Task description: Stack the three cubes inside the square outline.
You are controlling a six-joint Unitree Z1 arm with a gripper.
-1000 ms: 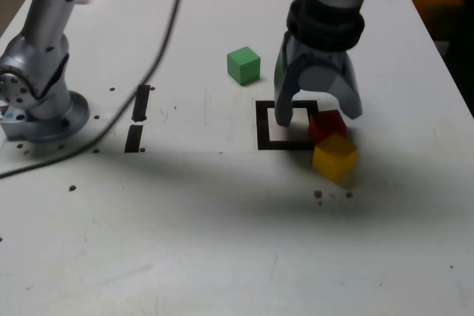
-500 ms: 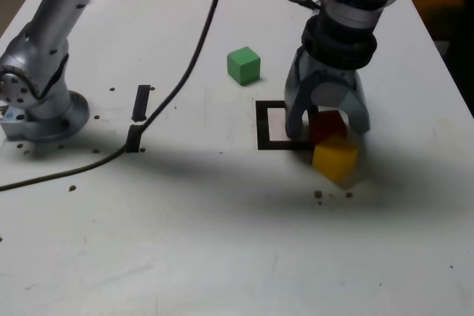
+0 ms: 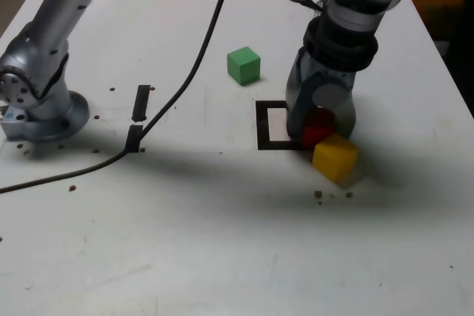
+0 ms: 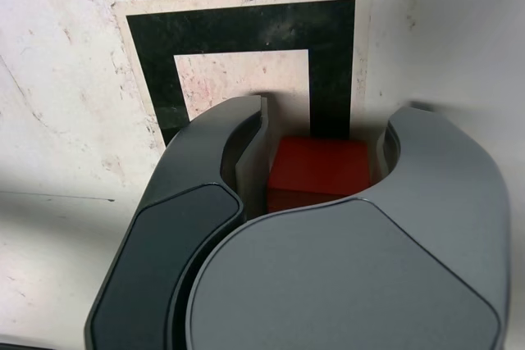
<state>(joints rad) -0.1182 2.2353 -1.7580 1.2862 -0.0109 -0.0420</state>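
No legible writing; red cube (image 3: 317, 129) in hand (image 3: 318, 125).

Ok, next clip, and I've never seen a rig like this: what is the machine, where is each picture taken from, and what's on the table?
It is a single robot arm bolted to a white table, ending in a gripper with two curved grey fingers. One picture comes from a camera standing off the arm and shows the whole scene; the other comes from a camera on the wrist, looking down past the fingers. On the table lie a green cube, a yellow cube, a red cube, a black tape square outline, two short black strips and a cable. The fingers are shut on the red cube, which sits at the outline's edge, right beside the yellow one.
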